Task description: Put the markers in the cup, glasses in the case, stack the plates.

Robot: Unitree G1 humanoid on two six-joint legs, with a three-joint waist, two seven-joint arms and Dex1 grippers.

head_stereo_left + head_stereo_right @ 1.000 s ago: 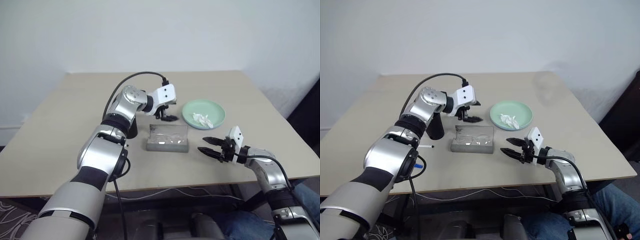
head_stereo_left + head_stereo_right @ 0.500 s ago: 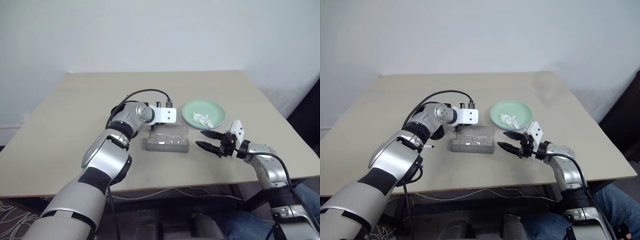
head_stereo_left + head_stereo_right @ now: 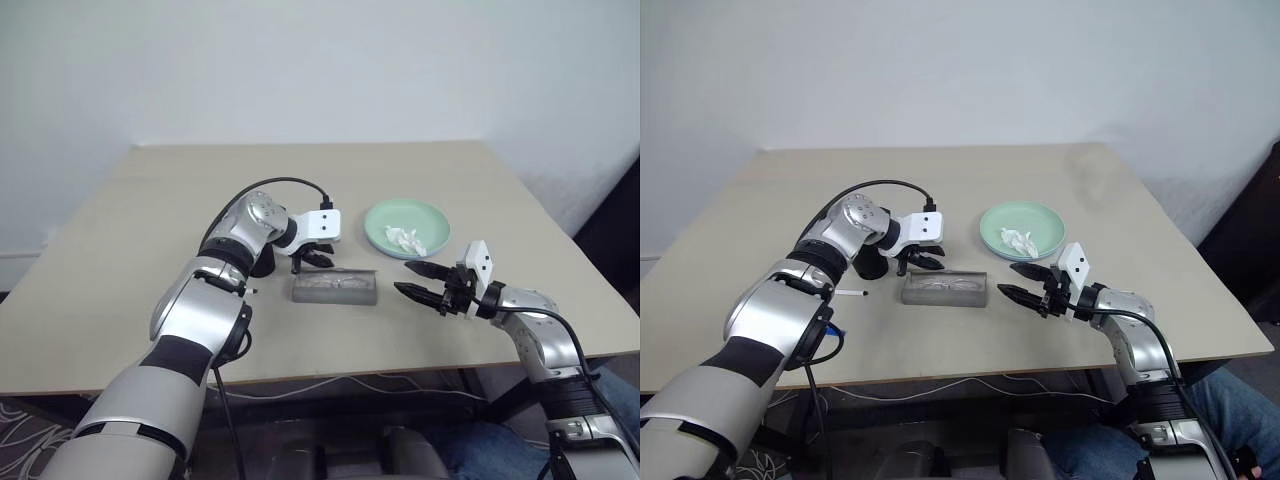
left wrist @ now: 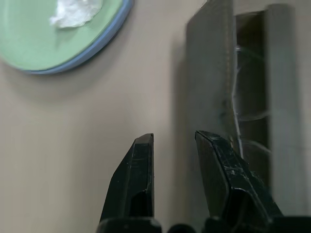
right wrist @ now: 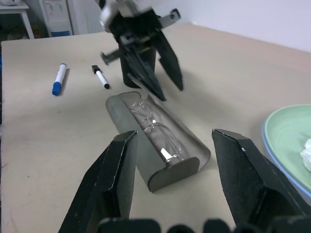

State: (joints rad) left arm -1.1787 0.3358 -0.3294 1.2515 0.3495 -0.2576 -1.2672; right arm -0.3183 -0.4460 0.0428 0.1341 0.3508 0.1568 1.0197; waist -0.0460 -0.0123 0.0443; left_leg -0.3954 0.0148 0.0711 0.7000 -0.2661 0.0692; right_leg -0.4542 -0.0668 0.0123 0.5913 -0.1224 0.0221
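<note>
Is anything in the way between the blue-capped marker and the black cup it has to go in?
Yes, the black-ended marker. The blue-capped marker lies on bare table, and the black-ended marker lies in the straight path to the black cup, whose mouth is hidden behind the left gripper.

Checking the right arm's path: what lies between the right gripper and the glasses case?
Bare tabletop; in the right eye view nothing sits between the right gripper and the case.
</note>
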